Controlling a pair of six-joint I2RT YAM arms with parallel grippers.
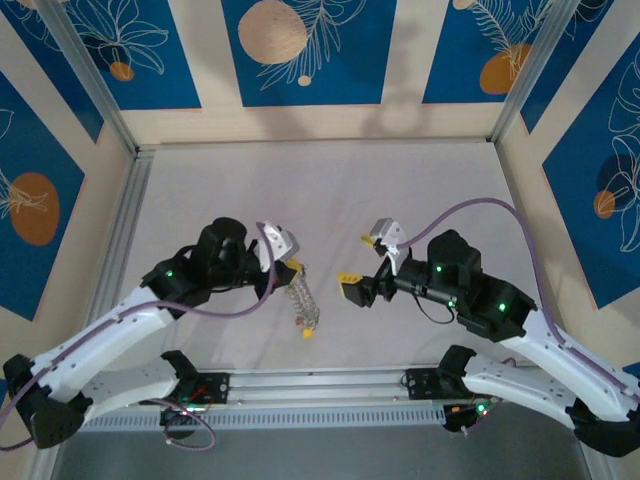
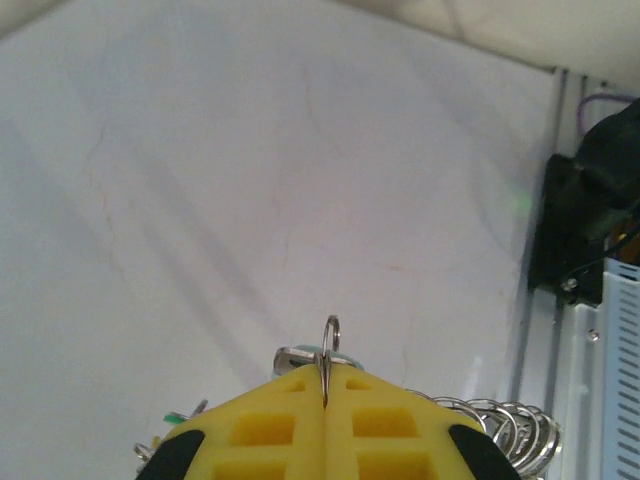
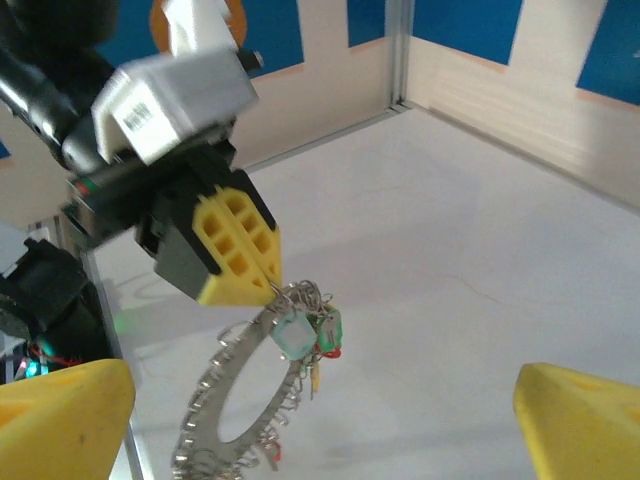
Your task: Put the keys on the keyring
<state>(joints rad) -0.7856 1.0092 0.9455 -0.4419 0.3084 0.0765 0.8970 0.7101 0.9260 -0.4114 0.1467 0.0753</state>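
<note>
The keyring [image 3: 215, 395], a flat grey metal ring edged with small wire loops, hangs tilted above the white table. My left gripper [image 1: 295, 268] is shut on one wire loop [image 2: 331, 340] at its top. Keys cluster just under that grip: a pale mint head [image 3: 293, 333], a green one [image 3: 329, 324], a red one [image 3: 331, 351] and a yellow one [image 3: 316, 376]. In the top view the keyring [image 1: 302, 297] dangles with a yellow key [image 1: 309, 330] at its low end. My right gripper [image 1: 350, 286] stands open a short way to the right of the ring, its yellow fingers [image 3: 62, 420] wide apart and nothing between them.
An aluminium rail [image 1: 320, 385] with both arm bases runs along the near edge. Metal frame posts [image 1: 95, 75] and wooden walls with blue panels [image 1: 300, 50] enclose the white table [image 1: 320, 190]. A dark arm base and cable [image 2: 590, 210] stand to the right in the left wrist view.
</note>
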